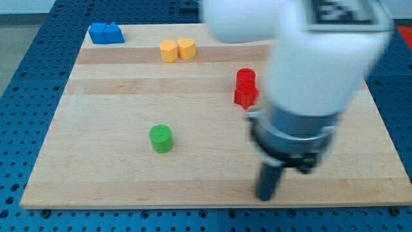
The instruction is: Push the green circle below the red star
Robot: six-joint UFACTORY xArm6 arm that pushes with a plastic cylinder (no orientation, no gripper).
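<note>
down near the bottom edge of the wooden board (96,174), toward the right corner, sits my tip (265,196). it is just a dark rod with no pincer, so nothing opens or shuts and it holds nothing. it touches no block.

the big white arm (309,45) looks blurry. it has a black and white tag (341,9) on top, too blurry to read. no other writing shows.

one green circle (161,138) stands in the bottom left part of the board, well apart from my tip, off to the view's left and a bit higher.

two red blocks touch each other near the middle right. the lower one (245,96) looks like the red star; the upper one (245,77) i cannot tell.

two yellow blocks (177,49) sit side by side near the top edge.

two blue blocks (106,33) sit together in the top left corner.
</note>
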